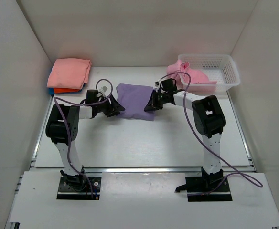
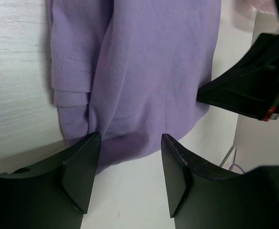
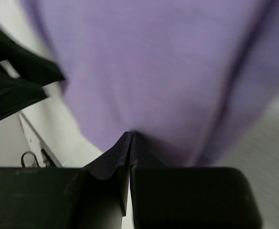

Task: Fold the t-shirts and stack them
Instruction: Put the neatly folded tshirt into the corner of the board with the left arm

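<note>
Lavender tee lies mid-table, a claw each side
Left gripper spread astride its 9 o'clock edge; right gripper pressed together at 3 o'clock, seemingly pinching cloth. Left should bite every layer before lifting.

left hand: spread apart | right hand: clamped closed | both arms angled inward

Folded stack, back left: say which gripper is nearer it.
Left. The left gripper is at the lavender t-shirt edge facing the folded stack; right gripper holds the opposite edge.
</note>
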Robot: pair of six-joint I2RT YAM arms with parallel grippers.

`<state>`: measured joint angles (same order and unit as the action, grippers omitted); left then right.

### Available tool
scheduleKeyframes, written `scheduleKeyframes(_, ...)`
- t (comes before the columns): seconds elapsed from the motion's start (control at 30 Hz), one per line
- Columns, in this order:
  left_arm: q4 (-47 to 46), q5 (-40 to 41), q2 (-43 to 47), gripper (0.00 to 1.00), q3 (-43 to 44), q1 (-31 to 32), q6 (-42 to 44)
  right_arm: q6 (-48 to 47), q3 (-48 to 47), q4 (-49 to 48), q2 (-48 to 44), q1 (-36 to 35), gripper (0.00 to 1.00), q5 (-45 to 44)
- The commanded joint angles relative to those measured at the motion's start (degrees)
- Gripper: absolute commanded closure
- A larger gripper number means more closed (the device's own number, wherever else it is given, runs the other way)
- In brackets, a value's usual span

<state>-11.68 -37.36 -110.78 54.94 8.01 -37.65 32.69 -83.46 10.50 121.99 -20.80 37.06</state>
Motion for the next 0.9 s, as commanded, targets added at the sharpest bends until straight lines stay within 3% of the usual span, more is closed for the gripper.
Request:
scheduleKeyframes(0.0, 7.1, 4.6, -0.4, 0.34, -0.1, 0.1, 3.0, 3.4, 1.3, 2.7, 0.9, 0.9, 1.0, -9.3)
scheduleKeyframes(0.13, 10.4, 7.1, -0.1, 0.34, 0.1, 0.5, 4.9, 4.7, 6.4, 3.9, -1.3, 2.9, 1.0, -10.8)
scheduleKeyframes(0.37, 16.5, 8.4, 6.7, 0.39, -4.2, 3.0, 8.0, 0.3, 9.6, 14.5, -5.3, 2.3, 1.0, -12.1)
scheduleKeyframes(0.47, 17.6, 7.2, 9.9, 0.55, -7.6, 4.5, 8.1, -0.6, 12.5, 16.4, -7.6, 1.1, 1.0, -13.3)
scheduleKeyframes(0.57, 16.7, 6.5, 13.7, 0.61, -9.8, 5.2, 8.1, -1.5, 15.0, 15.6, -9.6, -0.2, 1.0, -13.6)
scheduleKeyframes(0.73, 13.0, 7.7, 20.1, 0.46, -11.0, 4.0, 7.8, -2.3, 18.0, 11.3, -15.2, -0.7, 1.0, -12.3)
scheduleKeyframes(0.8, 10.8, 11.6, 22.4, 0.22, -11.4, 3.6, 8.1, -2.5, 18.0, 10.4, -17.9, -0.8, 1.0, -10.8)
scheduleKeyframes(0.83, 10.8, 13.0, 23.4, 0.02, -11.2, 3.4, 9.1, -2.5, 18.0, 10.3, -19.2, -0.9, 1.0, -10.8)
scheduleKeyframes(0.87, 11.2, 14.9, 23.4, 0.01, -10.6, 3.1, 10.5, -2.6, 17.9, 10.2, -20.8, -1.2, 1.0, -10.2)
